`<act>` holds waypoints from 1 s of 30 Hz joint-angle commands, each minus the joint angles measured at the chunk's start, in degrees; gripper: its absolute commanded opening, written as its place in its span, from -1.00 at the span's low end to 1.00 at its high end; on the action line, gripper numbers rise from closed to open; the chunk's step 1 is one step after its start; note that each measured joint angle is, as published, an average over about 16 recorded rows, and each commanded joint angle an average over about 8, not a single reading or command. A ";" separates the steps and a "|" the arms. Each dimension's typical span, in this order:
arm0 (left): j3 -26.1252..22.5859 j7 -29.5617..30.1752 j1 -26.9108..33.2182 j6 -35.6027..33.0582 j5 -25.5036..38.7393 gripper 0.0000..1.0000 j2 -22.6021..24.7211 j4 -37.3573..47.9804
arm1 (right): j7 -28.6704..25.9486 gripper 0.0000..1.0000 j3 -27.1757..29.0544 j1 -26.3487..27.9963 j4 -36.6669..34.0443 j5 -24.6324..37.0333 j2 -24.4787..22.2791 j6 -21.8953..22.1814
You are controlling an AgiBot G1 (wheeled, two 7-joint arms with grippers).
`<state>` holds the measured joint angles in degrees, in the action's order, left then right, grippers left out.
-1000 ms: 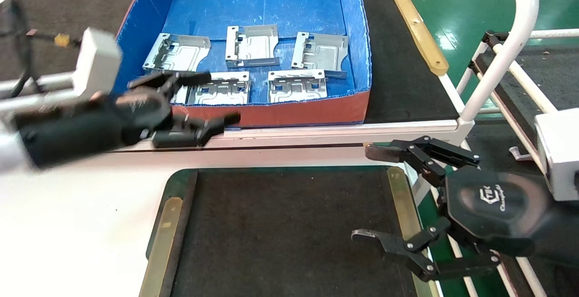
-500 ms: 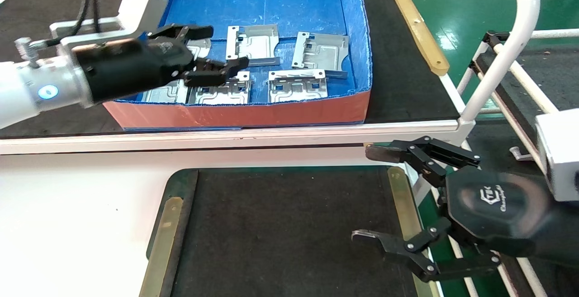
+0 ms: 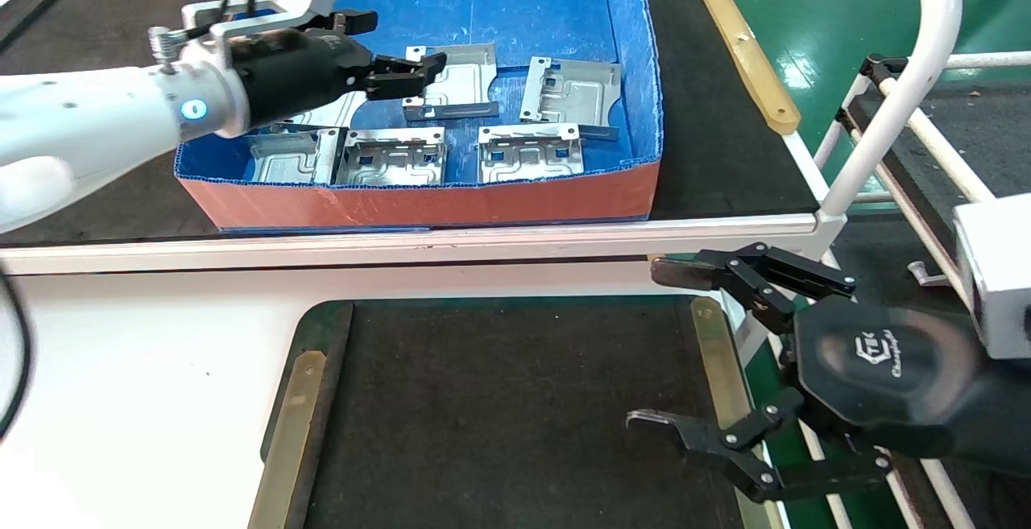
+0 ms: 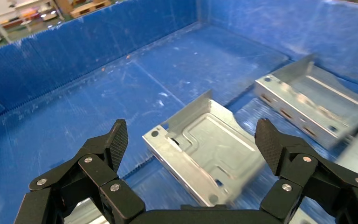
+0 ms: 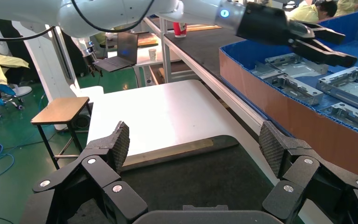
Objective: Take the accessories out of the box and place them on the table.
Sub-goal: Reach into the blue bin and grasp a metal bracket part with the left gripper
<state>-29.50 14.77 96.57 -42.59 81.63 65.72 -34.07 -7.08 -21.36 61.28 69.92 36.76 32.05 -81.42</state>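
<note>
The blue box (image 3: 483,203) holds several silver accessories in two rows, among them the back middle bracket (image 3: 459,82) and the front right bracket (image 3: 529,154). My left gripper (image 3: 407,42) hangs open inside the box, just left of the back middle bracket. The left wrist view shows that bracket (image 4: 209,154) lying on the blue floor under the open left gripper (image 4: 191,133), untouched. Part of the back left bracket (image 3: 326,114) is hidden by the arm. My right gripper (image 3: 648,344) stays open and empty over the right edge of the dark table (image 3: 515,400).
A white rail (image 3: 403,239) runs between box and table. Brass strips (image 3: 294,408) flank the table. A white surface (image 3: 121,368) lies to its left. A white tube frame (image 3: 910,70) rises at the right. A wooden stool (image 5: 60,109) stands on the green floor.
My left gripper has come from in front of the box's orange wall, crossed over it and moved to the back row of brackets. The right arm has not moved.
</note>
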 commanded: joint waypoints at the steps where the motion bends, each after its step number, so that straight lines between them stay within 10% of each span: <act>1: -0.05 -0.93 0.99 1.64 0.44 1.00 1.73 2.86 | 0.00 1.00 0.00 0.00 0.00 0.00 0.00 0.00; 30: 1.67 -10.77 6.33 9.32 -1.31 1.00 10.62 22.73 | 0.00 1.00 0.00 0.00 0.00 0.00 0.00 0.00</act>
<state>-27.85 4.05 102.79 -33.29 80.25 76.30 -11.56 -7.08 -21.36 61.28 69.92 36.75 32.05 -81.42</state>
